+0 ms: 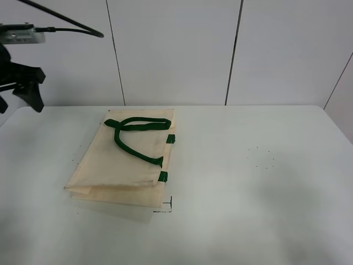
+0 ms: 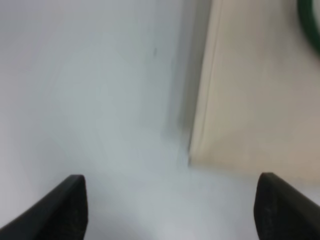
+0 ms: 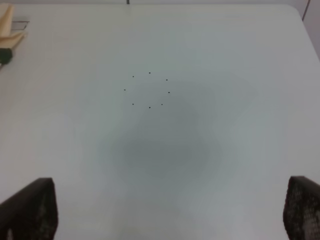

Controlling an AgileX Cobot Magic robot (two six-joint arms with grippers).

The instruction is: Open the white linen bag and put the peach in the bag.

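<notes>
The white linen bag [image 1: 128, 160] lies flat and folded on the left half of the white table [image 1: 253, 182]. Its dark green handles [image 1: 135, 135] are draped across its top, and two green tabs [image 1: 163, 176] show at its right edge. The peach is out of view in every frame. My left gripper [image 2: 171, 180] hangs open over bare table just beside a corner of the bag [image 2: 255, 100], holding nothing. Over the right half of the table my right gripper [image 3: 171, 181] is open and empty too, with only a corner of the bag [image 3: 10, 27] at the frame's edge. Only my left gripper shows in the high view.
A small black corner mark [image 1: 165, 207] is drawn on the table by the bag's near right corner. A ring of tiny black dots [image 1: 262, 157] marks the table's right half. My dark left gripper with a cable [image 1: 22, 83] hangs at the far left edge.
</notes>
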